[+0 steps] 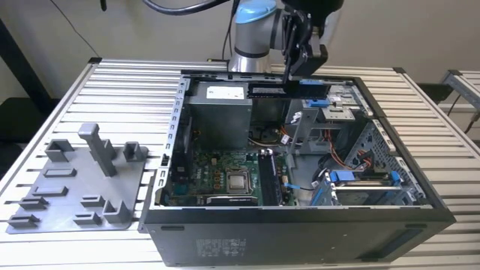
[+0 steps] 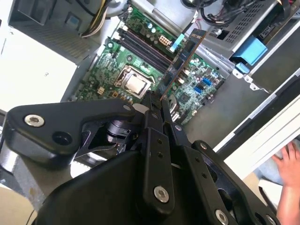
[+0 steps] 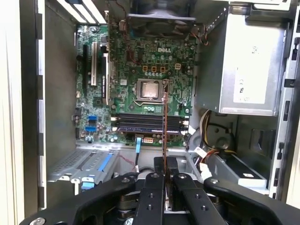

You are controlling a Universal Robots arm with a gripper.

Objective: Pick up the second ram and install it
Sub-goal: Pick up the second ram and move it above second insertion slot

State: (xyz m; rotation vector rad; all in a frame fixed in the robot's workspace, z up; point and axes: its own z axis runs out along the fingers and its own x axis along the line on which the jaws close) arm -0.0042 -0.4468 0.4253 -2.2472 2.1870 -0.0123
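**Second ram lifted, not yet seated**

The pickup appears done and the installation is left to do. The open computer case (image 1: 300, 225) lies on the slatted worktop (image 1: 135, 84) below the end effector (image 1: 291, 76), which hangs over the case's far end in the exterior view. The grey fixture plate (image 1: 82, 191) sits on the worktop well off to the side of it.

In both wrist views the motherboard (image 3: 140, 70) lies beneath the end effector, and the black memory slots (image 3: 145, 123) run across it beyond the fingertips.

The end effector's fingers are closed onto the second ram (image 1: 274, 90), gripping it by one long edge. The strip sticks out past the fingertips towards the board, seen edge-on in the first wrist view (image 3: 165, 126). It is in the air above the case, apart from the slots and not pressed into any of them.
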